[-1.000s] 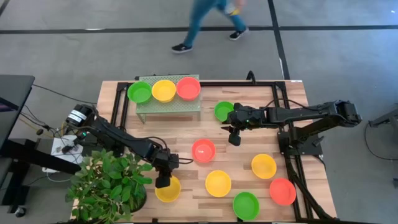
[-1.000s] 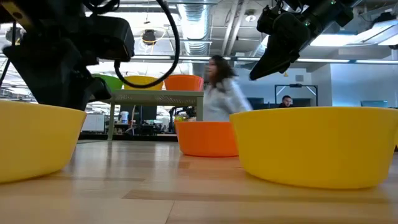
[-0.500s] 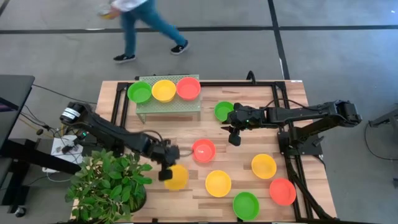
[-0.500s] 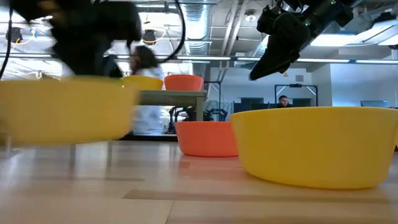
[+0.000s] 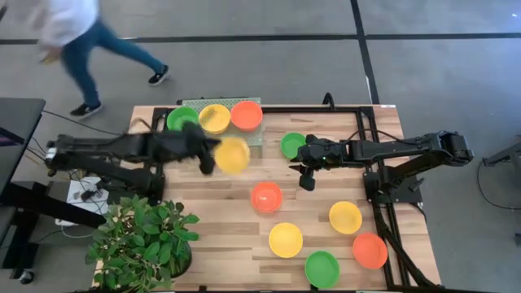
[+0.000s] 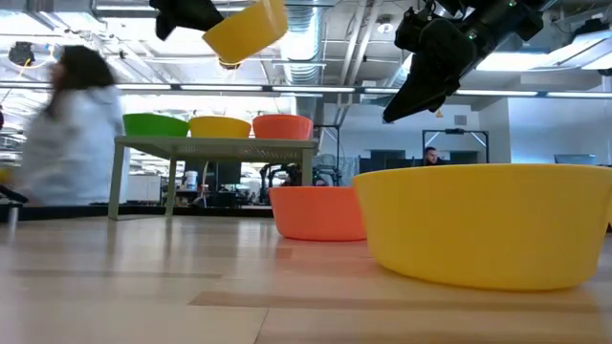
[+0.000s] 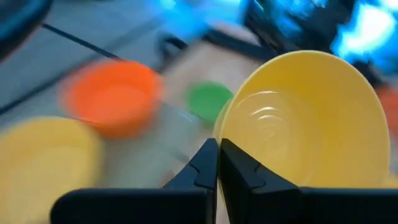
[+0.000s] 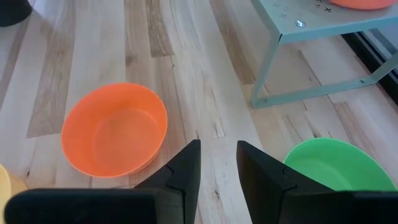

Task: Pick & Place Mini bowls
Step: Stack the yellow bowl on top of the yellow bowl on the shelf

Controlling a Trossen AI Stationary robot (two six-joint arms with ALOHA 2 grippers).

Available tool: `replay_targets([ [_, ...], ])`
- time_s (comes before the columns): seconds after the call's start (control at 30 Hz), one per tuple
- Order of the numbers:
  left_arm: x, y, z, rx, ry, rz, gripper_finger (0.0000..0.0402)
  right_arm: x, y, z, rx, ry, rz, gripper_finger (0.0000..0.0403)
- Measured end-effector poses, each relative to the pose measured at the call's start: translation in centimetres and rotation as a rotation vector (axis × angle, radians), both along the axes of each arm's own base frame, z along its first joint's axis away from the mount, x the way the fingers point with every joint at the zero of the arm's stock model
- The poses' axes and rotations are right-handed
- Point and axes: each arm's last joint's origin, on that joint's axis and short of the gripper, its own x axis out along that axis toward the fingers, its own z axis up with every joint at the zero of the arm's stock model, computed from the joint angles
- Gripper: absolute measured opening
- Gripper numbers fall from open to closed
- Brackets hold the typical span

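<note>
Lifted off the worktop (image 5: 244, 228) since the earlier frame, a yellow mini bowl (image 5: 233, 155) is now held tilted in the air just beside the pale green rack (image 5: 252, 140), its rim pinched by the left gripper (image 5: 210, 153) fingers. The right gripper (image 5: 307, 181), fingers slightly parted and gripping nothing, hovers near a green bowl (image 5: 291, 145)

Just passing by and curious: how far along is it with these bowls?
Three bowls sit on the rack: green, yellow, orange. The left end effector carries a yellow bowl beside it. Six wait on the table; the right end effector hovers open.
</note>
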Motion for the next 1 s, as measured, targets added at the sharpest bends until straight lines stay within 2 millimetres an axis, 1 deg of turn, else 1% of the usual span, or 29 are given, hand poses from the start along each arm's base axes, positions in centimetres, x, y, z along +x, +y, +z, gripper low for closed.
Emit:
replay_targets([
  [0.13, -2.9, 3.2, 1.7, 0.014, -0.093, 0.196, 0.0009, 0.0, 0.0, 0.0, 0.0, 0.0, 0.0, 0.0098],
  [0.2, -4.0, 4.6, 2.0, 0.017, -0.112, 0.291, 0.0008, 0.0, 0.0, 0.0, 0.0, 0.0, 0.0, 0.0098],
  [0.3, -4.8, 6.6, 1.7, 0.01, -0.082, 0.402, 0.0007, 0.0, 0.0, 0.0, 0.0, 0.0, 0.0, 0.0098],
  [0.37, -5.0, 7.8, 1.1, -0.016, -0.036, 0.441, 0.0008, 0.0, 0.0, 0.0, 0.0, 0.0, 0.0, 0.0098],
  [0.47, -4.8, 9.5, 0.1, -0.081, 0.029, 0.45, 0.0007, 0.0, 0.0, 0.0, 0.0, 0.0, 0.0, 0.0098],
  [0.6, -4.1, 11.2, -1.1, -0.178, 0.063, 0.427, 0.0009, 0.0, 0.0, 0.0, -0.003, 0.001, 0.003, 0.0098],
  [0.7, -4.0, 12.4, -2.0, -0.221, 0.108, 0.461, 0.0009, 0.0, 0.0, 0.0, -0.004, 0.001, 0.003, 0.0098],
  [0.83, -4.2, 13.5, -3.0, -0.262, 0.168, 0.507, 0.0008, 0.0, 0.0, 0.0, -0.004, 0.001, 0.003, 0.0098],
  [1.0, -4.4, 14.0, -3.3, -0.287, 0.177, 0.51, 0.0015, 0.0, 0.0, 0.0, -0.006, 0.001, 0.004, 0.0098],
])
